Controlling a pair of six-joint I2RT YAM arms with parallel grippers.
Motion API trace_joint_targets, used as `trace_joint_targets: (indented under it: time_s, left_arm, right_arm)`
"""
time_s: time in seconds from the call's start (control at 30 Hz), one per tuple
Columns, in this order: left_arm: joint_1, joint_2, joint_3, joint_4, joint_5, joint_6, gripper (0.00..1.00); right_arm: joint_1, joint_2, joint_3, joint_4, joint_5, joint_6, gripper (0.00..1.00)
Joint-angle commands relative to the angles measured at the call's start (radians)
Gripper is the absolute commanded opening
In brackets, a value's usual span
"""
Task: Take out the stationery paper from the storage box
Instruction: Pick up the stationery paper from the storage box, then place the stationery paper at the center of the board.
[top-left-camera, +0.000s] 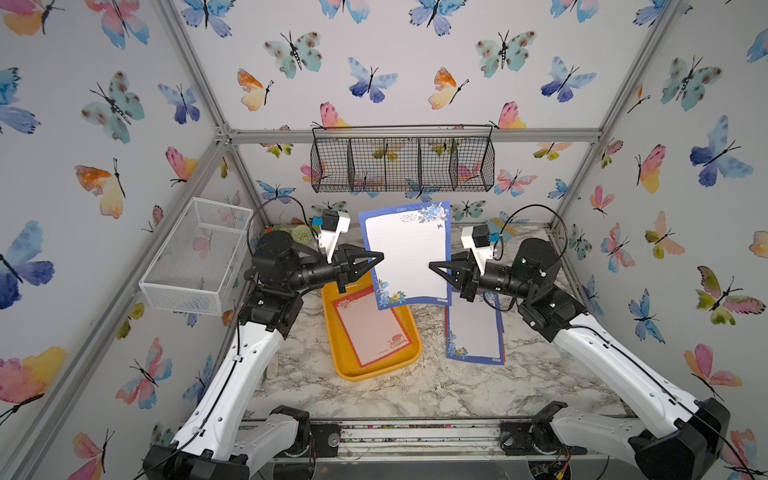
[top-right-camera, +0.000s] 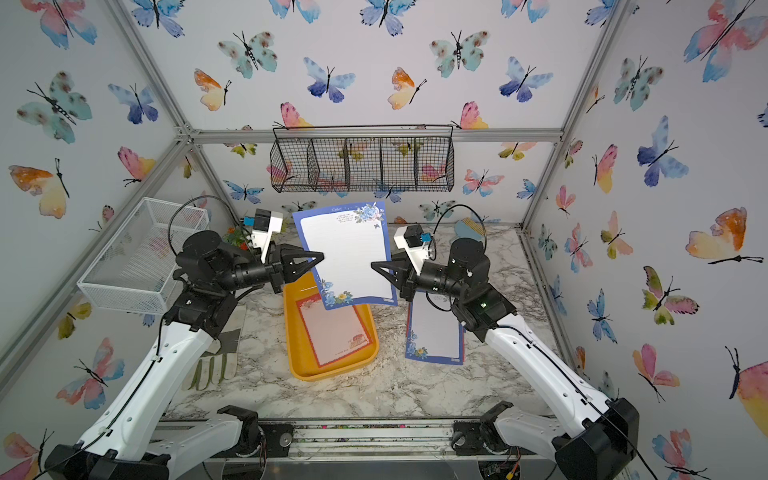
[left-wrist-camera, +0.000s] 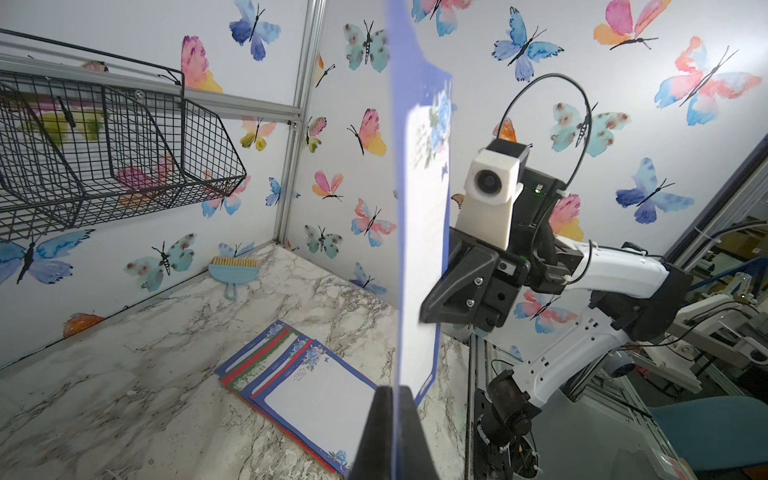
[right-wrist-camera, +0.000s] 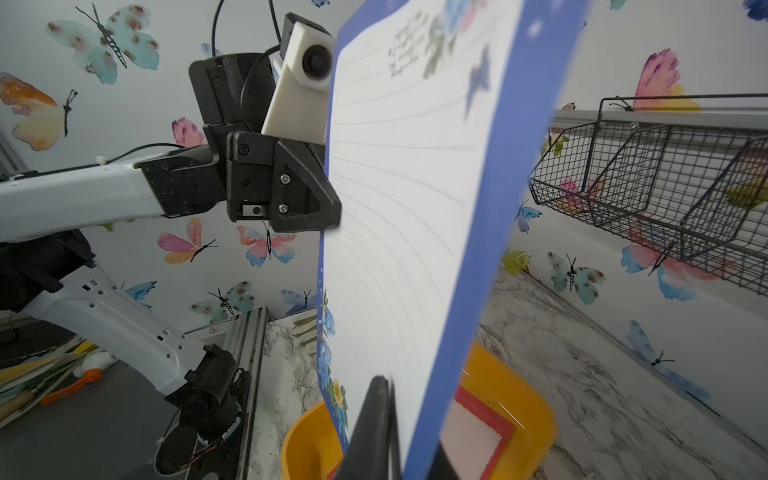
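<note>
Blue-bordered sheet (top-left-camera: 409, 257) is held in the air, tilted, over the far end of the yellow tray (top-left-camera: 376, 373). The left gripper (top-left-camera: 381, 256) is closed on the sheet's left edge. In the left wrist view the sheet is seen edge-on, pinched between the fingertips (left-wrist-camera: 374, 432). The right gripper (top-left-camera: 431, 265) is closed on the sheet's right edge, and the pinch is confirmed in the right wrist view (right-wrist-camera: 382, 415). A red-bordered sheet (top-left-camera: 370, 328) is seen lying flat inside the tray. A stack of sheets (top-left-camera: 473, 332) with blue, red and green borders is laid on the marble table (top-left-camera: 415, 395), just right of the tray and partly under the right arm.
</note>
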Motion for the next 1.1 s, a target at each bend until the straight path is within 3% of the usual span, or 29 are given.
trace_joint_targets:
  time_s: [0.0, 0.03, 0.13, 0.2, 0.3, 0.4, 0.7, 1.07]
  left_arm:
    - [0.003, 0.014, -0.01, 0.047, 0.024, -0.015, 0.0]
    - [0.003, 0.016, -0.013, 0.047, 0.004, -0.015, 0.06]
    - [0.004, 0.024, -0.026, 0.027, -0.105, -0.015, 0.47]
    - [0.007, 0.033, -0.029, -0.011, -0.206, -0.009, 0.57]
    - [0.017, 0.047, -0.037, -0.063, -0.32, -0.01, 0.59]
    - [0.027, 0.06, -0.055, -0.089, -0.376, -0.018, 0.6]
    - [0.036, 0.061, -0.103, -0.094, -0.367, -0.029, 0.6]
    - [0.041, 0.06, -0.13, -0.098, -0.367, -0.027, 0.61]
  right_arm:
    - [-0.013, -0.01, 0.018, 0.012, -0.016, 0.053, 0.02]
    - [-0.016, -0.014, 0.025, -0.009, 0.009, 0.062, 0.02]
    - [-0.028, -0.008, 0.061, -0.132, 0.088, 0.092, 0.02]
    - [-0.035, 0.018, 0.11, -0.294, 0.167, 0.096, 0.02]
    - [-0.068, 0.062, 0.149, -0.514, 0.294, 0.121, 0.02]
    - [-0.154, 0.089, 0.118, -0.616, 0.236, 0.165, 0.02]
    - [-0.308, 0.125, -0.103, -0.646, 0.093, 0.225, 0.02]
    - [-0.51, 0.291, -0.238, -0.666, 0.08, 0.151, 0.02]
